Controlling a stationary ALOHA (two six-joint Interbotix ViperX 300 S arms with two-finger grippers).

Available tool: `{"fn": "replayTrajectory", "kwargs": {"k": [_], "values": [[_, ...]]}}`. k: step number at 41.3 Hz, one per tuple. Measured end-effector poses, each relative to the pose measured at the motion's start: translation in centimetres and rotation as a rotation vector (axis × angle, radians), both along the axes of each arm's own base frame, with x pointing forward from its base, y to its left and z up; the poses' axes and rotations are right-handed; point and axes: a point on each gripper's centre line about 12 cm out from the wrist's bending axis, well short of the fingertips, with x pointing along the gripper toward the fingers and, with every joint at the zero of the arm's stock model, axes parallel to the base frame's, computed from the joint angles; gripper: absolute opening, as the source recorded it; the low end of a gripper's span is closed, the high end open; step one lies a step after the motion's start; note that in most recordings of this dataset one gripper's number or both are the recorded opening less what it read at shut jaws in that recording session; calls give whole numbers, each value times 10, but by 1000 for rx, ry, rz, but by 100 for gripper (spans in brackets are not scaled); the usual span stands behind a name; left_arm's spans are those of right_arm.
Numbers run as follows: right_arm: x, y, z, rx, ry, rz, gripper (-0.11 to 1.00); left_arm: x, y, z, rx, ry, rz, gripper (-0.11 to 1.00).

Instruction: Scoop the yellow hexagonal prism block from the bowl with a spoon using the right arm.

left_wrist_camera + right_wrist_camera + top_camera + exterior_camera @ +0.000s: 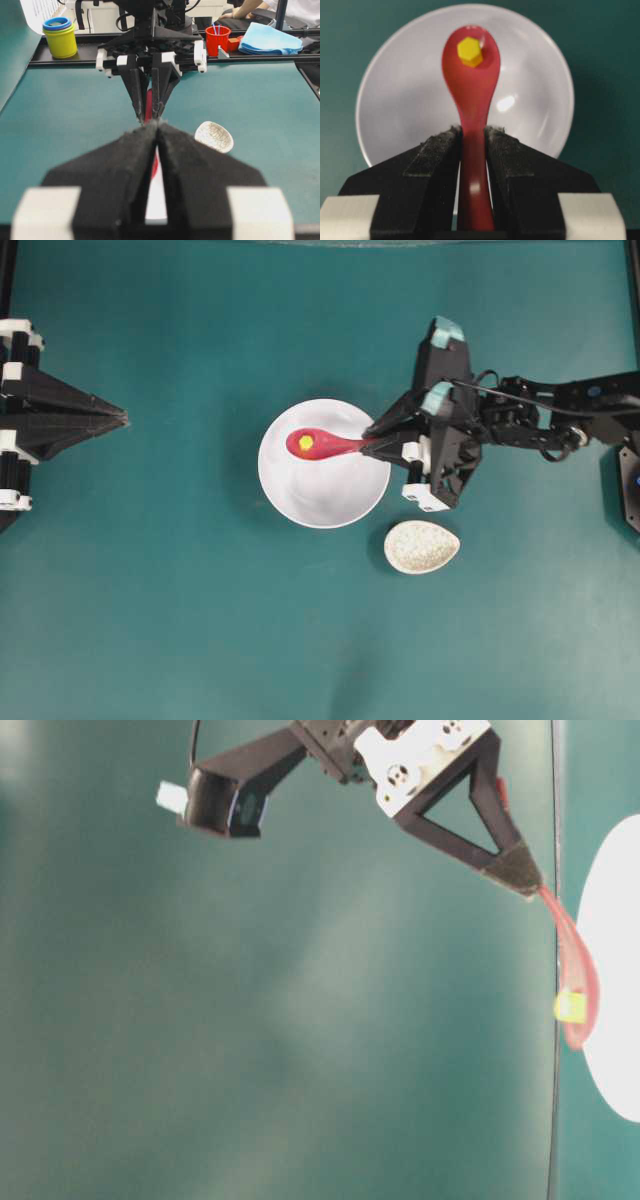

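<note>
You have the right gripper (472, 137) pinching the spoon (471, 85) handle, scoop pointing straight ahead over the bowl (395, 100), block (469, 51) seated near its tip; left gripper (156, 131) pressed together, idle.

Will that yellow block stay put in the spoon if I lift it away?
Probably, if kept level: the yellow block sits in the spoon scoop's hollow. The glossy surface looks slippery, so tilting may slide it out. Its flat facets make rolling unlikely.

Yellow hexagonal block (469, 51) sits in the red spoon's (471, 95) scoop over the white bowl (400, 100).
</note>
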Motion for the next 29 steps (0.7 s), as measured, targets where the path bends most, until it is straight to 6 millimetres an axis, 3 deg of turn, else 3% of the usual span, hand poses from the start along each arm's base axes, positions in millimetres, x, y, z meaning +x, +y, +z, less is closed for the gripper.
{"fn": "replayTrajectory", "kwargs": {"k": [29], "values": [[-14,7,8,-36,-115,-14,24,0,0,0,0,0,0,8]]}}
